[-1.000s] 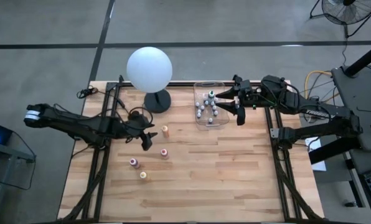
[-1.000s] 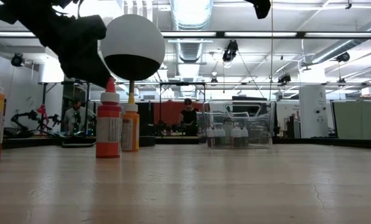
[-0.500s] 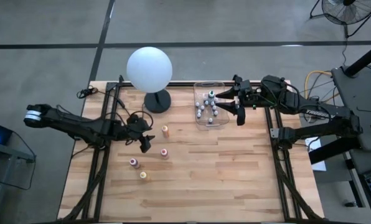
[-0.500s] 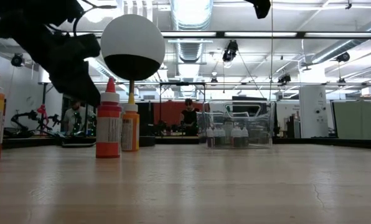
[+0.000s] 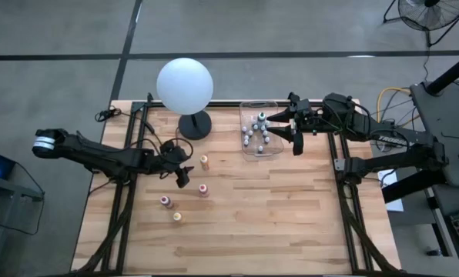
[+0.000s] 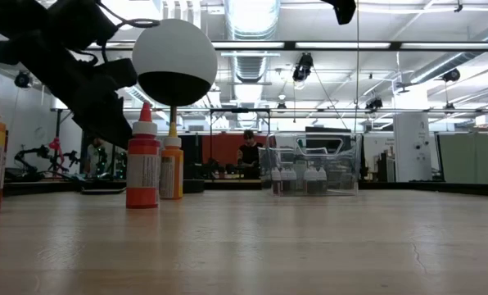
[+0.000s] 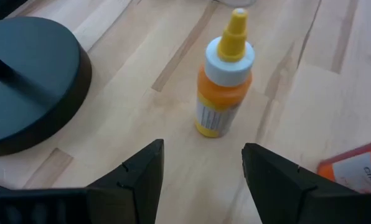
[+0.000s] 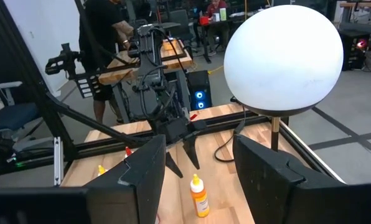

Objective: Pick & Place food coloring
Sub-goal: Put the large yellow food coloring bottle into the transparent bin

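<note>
Several food coloring bottles stand upright on their bases on the wooden table: an orange one (image 5: 204, 161) (image 7: 226, 93), a red one (image 5: 203, 189) (image 6: 143, 164), a pink one (image 5: 166, 201) and a yellow one (image 5: 177, 217). Small dark-and-white bottles (image 5: 257, 129) stand inside the clear bin (image 5: 249, 150). My left gripper (image 5: 185, 174) (image 7: 201, 186) is open, low over the table, just left of the orange bottle and pointing at it, touching nothing. My right gripper (image 5: 276, 129) is open and hovers over the bin's right side.
The white globe lamp (image 5: 185, 85) stands on its dark round base (image 5: 194, 125) (image 7: 30, 87) at the table's far side, close behind my left gripper. The clear bin (image 6: 314, 168) sits slightly right of centre. Bare wood stretches across the near half. People show in the room behind.
My left gripper has dropped lower and edged slightly toward the table's right, nearer the orange bottle, staying open. The bottles and my right arm have kept still.
</note>
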Tool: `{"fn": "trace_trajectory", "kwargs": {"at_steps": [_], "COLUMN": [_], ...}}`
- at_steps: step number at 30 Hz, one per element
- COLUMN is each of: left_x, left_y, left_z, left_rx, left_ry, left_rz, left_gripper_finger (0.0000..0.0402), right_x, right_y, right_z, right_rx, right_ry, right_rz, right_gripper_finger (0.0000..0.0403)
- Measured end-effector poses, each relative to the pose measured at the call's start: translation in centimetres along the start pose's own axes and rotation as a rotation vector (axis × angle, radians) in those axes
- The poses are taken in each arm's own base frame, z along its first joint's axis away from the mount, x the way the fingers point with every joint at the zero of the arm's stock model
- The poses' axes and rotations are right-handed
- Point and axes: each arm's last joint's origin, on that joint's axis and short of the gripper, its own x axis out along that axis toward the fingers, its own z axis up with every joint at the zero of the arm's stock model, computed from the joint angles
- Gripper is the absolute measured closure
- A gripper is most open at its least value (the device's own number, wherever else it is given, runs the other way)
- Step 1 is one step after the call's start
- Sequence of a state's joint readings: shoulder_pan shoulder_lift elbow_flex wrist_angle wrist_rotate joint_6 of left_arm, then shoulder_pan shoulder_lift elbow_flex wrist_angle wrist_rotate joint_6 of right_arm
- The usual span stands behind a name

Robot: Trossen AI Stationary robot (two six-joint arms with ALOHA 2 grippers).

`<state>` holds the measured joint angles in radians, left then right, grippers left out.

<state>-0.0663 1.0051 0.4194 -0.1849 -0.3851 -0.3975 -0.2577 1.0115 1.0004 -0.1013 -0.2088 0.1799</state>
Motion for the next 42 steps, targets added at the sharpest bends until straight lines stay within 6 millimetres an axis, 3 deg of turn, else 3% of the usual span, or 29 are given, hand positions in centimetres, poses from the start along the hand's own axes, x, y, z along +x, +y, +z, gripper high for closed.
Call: {"fn": "trace_trajectory", "kwargs": {"at_steps": [27,42], "left_x": [5.0,7.9], "left_y": [-1.9,-2.8], "left_z": [0.0,1.6], "left_rx": [0.024,0.036], "left_ry": [-0.045,-0.02], "left_rz": [-0.059,-0.017], "left_gripper_finger": [0.0213,0.0213], "right_x": [0.0,0.0], "right_y": [-0.1,-0.1], "right_z": [-0.5,-0.7], "right_rx": [-0.017,-0.021], "right_ry": [0.045,0.068], "right_rz": [-0.008,-0.012], "right_gripper_finger": [0.0225,0.0225]}}
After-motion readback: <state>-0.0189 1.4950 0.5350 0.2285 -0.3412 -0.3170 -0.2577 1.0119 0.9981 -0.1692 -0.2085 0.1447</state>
